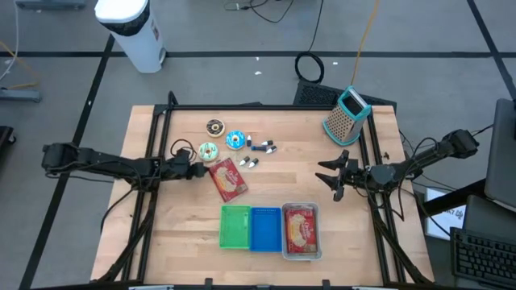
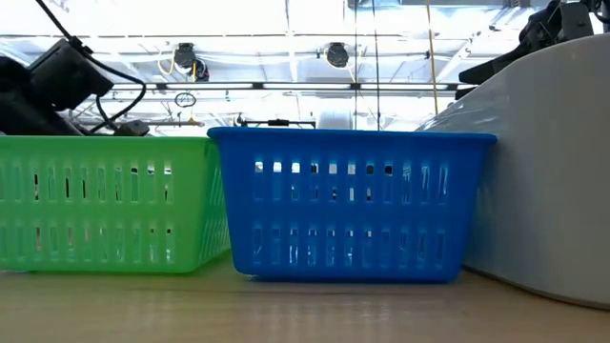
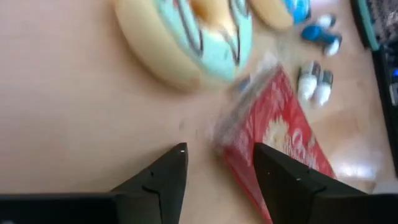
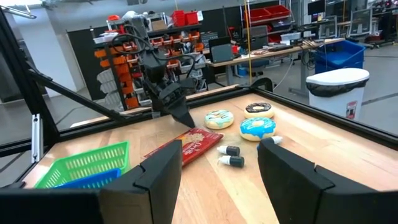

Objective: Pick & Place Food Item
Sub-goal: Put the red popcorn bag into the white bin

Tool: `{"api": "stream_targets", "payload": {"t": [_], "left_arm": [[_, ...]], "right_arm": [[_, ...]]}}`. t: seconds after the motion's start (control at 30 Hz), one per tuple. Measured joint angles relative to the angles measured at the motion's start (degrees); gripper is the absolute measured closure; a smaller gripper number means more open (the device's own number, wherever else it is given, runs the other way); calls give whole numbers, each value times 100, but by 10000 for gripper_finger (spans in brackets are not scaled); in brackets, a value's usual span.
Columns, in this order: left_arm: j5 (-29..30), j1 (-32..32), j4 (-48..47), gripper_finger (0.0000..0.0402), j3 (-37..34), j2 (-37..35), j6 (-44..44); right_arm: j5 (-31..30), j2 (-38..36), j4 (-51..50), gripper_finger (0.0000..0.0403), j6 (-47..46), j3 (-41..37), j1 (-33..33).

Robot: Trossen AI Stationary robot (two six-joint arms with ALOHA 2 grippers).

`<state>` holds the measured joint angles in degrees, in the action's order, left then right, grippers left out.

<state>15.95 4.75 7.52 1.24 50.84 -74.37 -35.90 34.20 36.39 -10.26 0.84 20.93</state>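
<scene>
Flat red snack packet (image 1: 228,179) lying on the wooden bench (image 1: 266,193), left of centre, tilted at an angle, with a pale yellowish picture in its middle and a clear crinkled seal at the end nearest the left pincer (image 1: 193,170). Glossy wrapper in the left wrist view, catching light along its edge. White lettering on the red face, too blurred to read.

Left pincer low over the bench, fingers (image 3: 163,180) apart, tips at the packet's upper corner; whether touching it, cannot tell. Mint-iced doughnut (image 1: 208,151) with dark stripes just beside that corner. Blue-iced doughnut (image 1: 235,140) near it, chocolate-iced doughnut (image 1: 215,126) a little farther back. Small blue and white capsules (image 1: 262,147) near the blue doughnut, another pair (image 1: 249,162) just beside the packet.

Three baskets in a row at the front edge: green basket (image 1: 235,227), blue basket (image 1: 265,229) touching it, grey basket (image 1: 301,231) at the right holding a second red packet (image 1: 299,229) with the same pale picture. Print on that one also unreadable.

Right pincer (image 1: 331,174) hovering at the right side of the bench, fingers (image 4: 158,171) spread wide, nothing between them, well apart from the packet. Metal grater (image 1: 347,114) with a teal handle standing at the back right corner. White bin (image 1: 133,31) on the floor beyond the bench.
</scene>
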Motion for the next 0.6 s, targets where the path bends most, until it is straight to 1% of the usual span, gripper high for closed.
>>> {"api": "stream_targets", "payload": {"t": [0.1,0.17,0.37,0.6], "left_arm": [[38,0,573,226,-28,219,410],[-3,0,785,226,-31,337,677],[20,0,878,227,-7,779,657],[-16,4,1545,227,19,1309,847]], "right_arm": [[-2,0,-3,204,0,0,0],[-2,-1,-2,204,0,0,0],[-2,0,3,204,0,0,0],[-2,-2,14,204,0,-4,0]]}}
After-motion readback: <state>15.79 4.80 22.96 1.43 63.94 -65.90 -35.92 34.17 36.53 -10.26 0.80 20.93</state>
